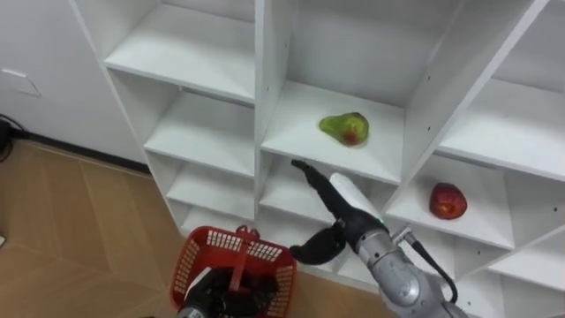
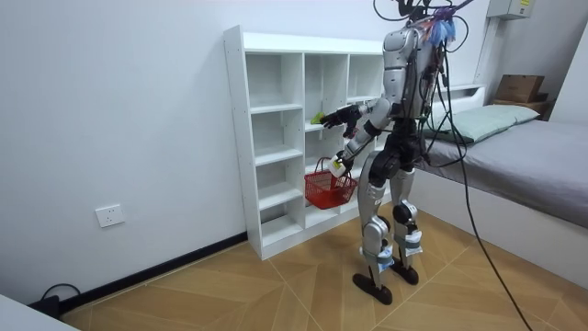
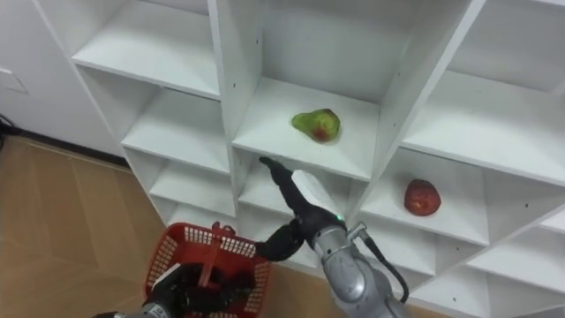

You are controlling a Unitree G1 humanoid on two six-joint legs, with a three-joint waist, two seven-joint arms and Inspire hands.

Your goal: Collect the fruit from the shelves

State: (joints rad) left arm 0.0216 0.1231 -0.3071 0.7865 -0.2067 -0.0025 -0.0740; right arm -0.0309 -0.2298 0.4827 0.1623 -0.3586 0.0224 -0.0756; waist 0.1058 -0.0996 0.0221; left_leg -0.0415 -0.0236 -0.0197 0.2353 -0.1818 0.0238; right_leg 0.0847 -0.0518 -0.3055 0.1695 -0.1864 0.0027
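The robot stands upright on the wood floor facing the white closet (image 1: 264, 88). A green fruit (image 1: 345, 128) with a red patch lies near the middle of a centre shelf, a little back from its front edge. A red fruit (image 1: 448, 201) sits one compartment to the right, on a lower shelf. The right hand (image 1: 341, 196) reaches out with straight, released fingers, its tips just below the front edge of the green fruit's shelf, holding nothing. The left hand (image 1: 199, 297) is low, clenched on the handle of a red basket (image 1: 212, 237) hanging before the lower shelves.
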